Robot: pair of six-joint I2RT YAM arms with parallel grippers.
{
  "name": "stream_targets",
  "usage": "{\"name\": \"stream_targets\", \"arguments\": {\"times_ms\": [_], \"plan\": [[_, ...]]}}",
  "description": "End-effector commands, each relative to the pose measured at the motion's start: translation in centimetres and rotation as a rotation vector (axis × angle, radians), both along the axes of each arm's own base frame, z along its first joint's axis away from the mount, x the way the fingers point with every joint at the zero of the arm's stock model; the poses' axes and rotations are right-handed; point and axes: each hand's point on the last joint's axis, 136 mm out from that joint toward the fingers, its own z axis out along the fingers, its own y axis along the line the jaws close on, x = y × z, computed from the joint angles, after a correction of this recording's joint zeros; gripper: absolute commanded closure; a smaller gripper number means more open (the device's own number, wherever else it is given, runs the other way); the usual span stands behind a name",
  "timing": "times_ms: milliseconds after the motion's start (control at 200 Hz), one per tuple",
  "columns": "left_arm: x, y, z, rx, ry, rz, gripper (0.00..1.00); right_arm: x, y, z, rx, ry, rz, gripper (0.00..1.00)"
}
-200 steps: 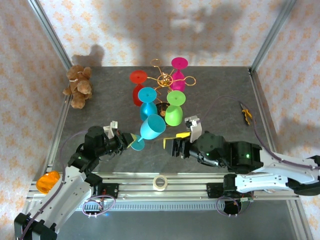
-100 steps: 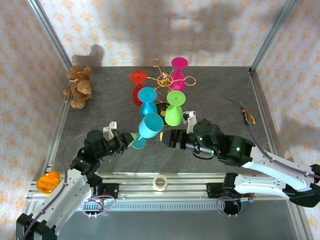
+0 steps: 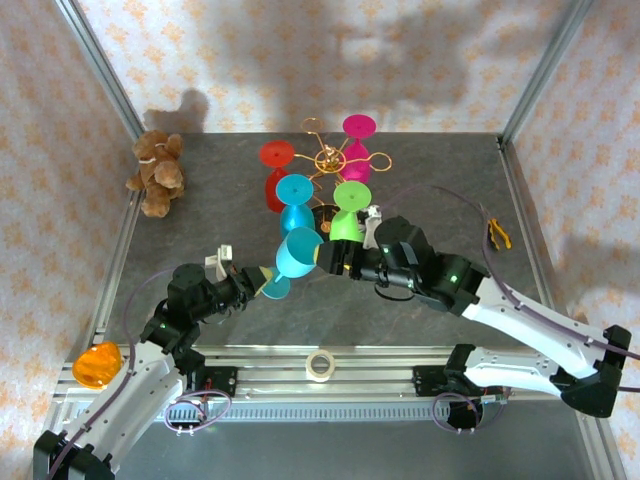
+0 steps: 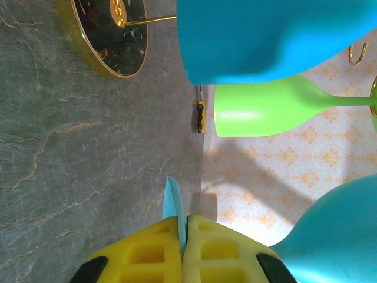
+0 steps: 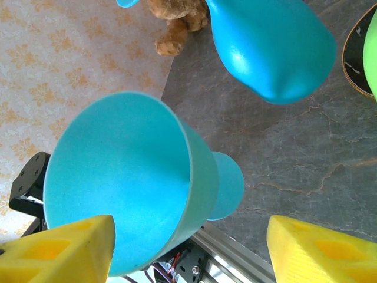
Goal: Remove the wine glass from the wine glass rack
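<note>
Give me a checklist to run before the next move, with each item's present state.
1. Left claw shut on the foot of the light blue glass: ok.
2. That glass off the gold rack: ok.
3. Right claw open, the bowl still ahead of its fingers: ok.
4. Bowl apart from the darker blue glass hanging on the rack: ok.
5. Green glass untouched by the right arm: cannot tell.

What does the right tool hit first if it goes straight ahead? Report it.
The turquoise wine glass held by its foot in the left tool: its open bowl faces the right tool, apparently very close ahead.
</note>
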Motion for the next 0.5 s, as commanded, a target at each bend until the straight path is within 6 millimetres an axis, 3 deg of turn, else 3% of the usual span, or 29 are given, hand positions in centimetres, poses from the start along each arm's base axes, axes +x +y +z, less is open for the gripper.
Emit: {"name": "stream_targets", "arguments": {"times_ms": [0,140,496], "plan": [[0.3,0.0,1.3,-0.024,-0.06,0.013,1.0,0.4,0.8,2.7,0.07,-0.042,0.03,0.33],[0.2,0.1,1.5,-0.028,-0.068,0.015,1.0,0.9,1.1,2.4,0.069,-0.036,0.031,0.36],[0.3,0.2,1.4,-0.019,-0.062,0.024,1.0,1.0,2.3,1.4,0.054,-0.01,0.068,0.57]]}}
